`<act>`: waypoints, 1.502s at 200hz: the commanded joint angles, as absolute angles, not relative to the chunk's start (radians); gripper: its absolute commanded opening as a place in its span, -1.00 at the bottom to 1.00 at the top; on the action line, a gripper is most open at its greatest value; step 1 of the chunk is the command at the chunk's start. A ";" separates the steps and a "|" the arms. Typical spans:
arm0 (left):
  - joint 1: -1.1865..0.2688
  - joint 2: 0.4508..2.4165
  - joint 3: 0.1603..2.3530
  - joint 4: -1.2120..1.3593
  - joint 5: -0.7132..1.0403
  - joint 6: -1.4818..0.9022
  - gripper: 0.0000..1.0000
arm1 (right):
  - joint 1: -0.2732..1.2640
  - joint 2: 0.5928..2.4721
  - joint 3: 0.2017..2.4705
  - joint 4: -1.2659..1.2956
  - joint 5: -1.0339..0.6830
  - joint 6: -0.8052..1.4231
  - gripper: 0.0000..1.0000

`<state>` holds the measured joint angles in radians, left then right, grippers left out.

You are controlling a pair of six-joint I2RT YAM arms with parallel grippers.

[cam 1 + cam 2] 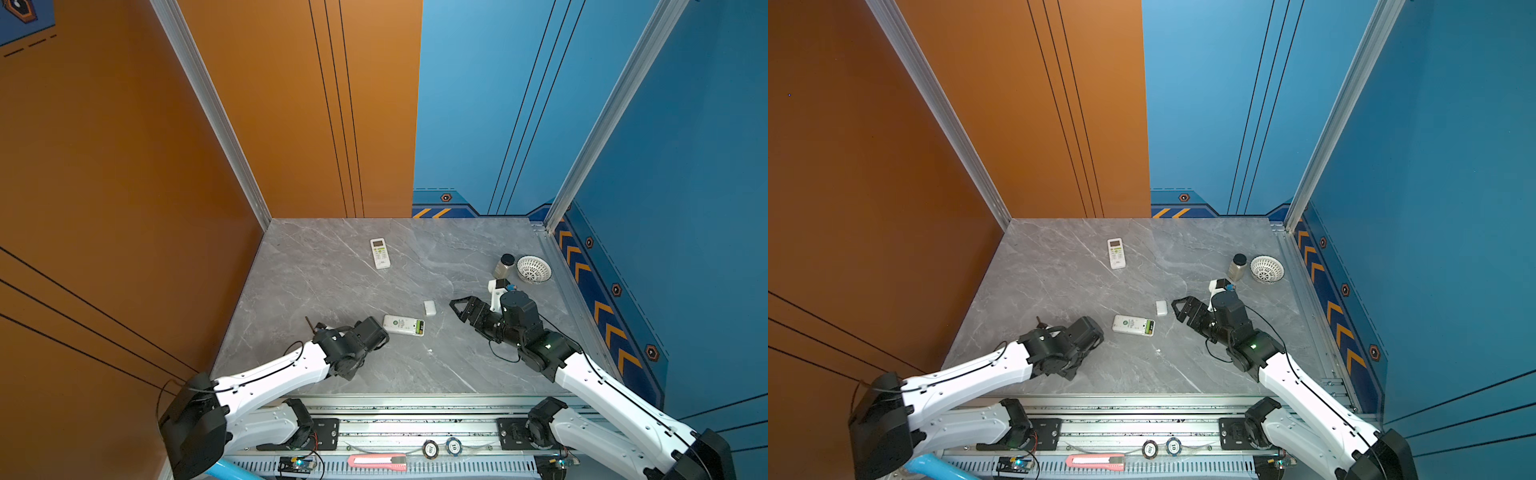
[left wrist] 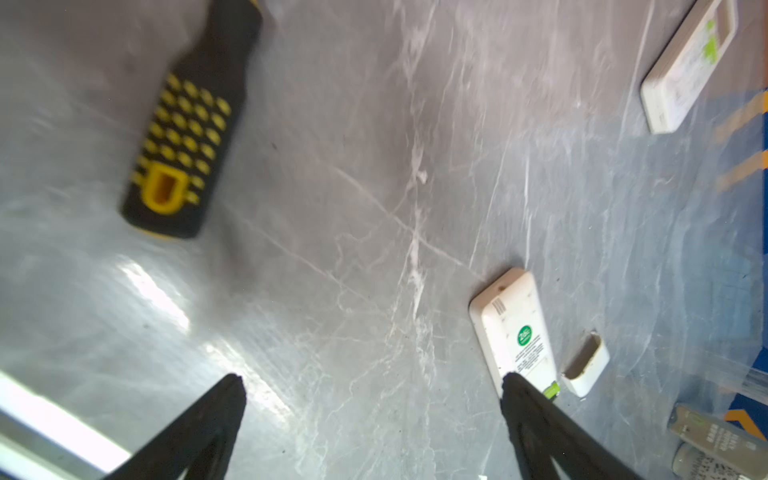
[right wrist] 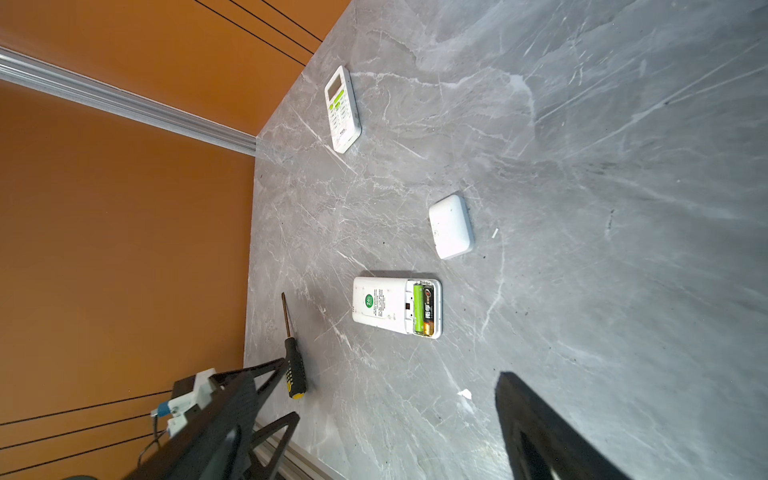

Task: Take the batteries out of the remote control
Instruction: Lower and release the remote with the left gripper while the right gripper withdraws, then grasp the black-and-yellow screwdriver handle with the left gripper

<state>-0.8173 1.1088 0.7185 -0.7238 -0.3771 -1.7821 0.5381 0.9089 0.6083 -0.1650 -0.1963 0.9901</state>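
**Now two batteries [image 3: 423,309] sit in the open remote [image 3: 395,305], both grippers empty**

Plainly, we see the remote lying face down near the middle of the table [image 1: 332,282], its back turned up and its battery bay uncovered. Two batteries lie side by side in that bay, one lime green and one black with a gold end. In both top views they show as a small green-and-dark patch at the remote's right end [image 1: 419,327] [image 1: 1149,326].

We find the cover [image 3: 451,226] lying on the table by itself, near the remote's bay end but apart from it.

Our left gripper [image 2: 370,382] has its jaws spread wide with nothing but bare table between them. In both top views it hangs just beside the remote's closed end; whether it touches the remote we cannot tell. A screwdriver [image 2: 187,124] lies on the table on the far side of this gripper from the remote, free of the jaws.

Our right gripper [image 3: 395,382] is likewise spread and empty. It stays off the remote, to the right of the cover in a top view [image 1: 459,309].

Farther back, a second remote [image 1: 380,253] lies face up. A jar [image 1: 503,266] and a white basket [image 1: 534,269] stand together near the right back corner.
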 commanded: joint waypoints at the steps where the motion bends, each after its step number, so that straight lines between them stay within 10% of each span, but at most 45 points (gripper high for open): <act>1: -0.667 1.070 0.801 -0.946 -0.293 -1.468 0.96 | 0.568 0.916 0.640 -0.172 -0.234 0.936 0.82; 108: -0.207 1.208 0.777 -0.926 -0.033 -0.724 0.70 | 0.886 1.166 0.762 -0.102 -0.195 0.887 0.82; 189: -0.170 1.323 0.662 -0.673 0.076 -0.759 0.24 | 0.968 1.358 0.888 -0.063 -0.231 0.847 0.82; 257: -0.189 1.259 0.633 -0.657 0.169 -0.814 -0.65 | 0.974 1.334 0.895 -0.145 -0.252 0.711 0.81; 300: -0.379 1.185 0.737 -0.593 0.305 -1.062 -0.69 | 1.014 1.277 0.909 -0.225 -0.262 0.431 0.82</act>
<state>-0.2726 1.2072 0.6544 -0.6506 0.1867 -0.8993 0.9920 1.3144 0.8803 -0.1402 -0.2398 0.6411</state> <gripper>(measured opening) 0.256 0.909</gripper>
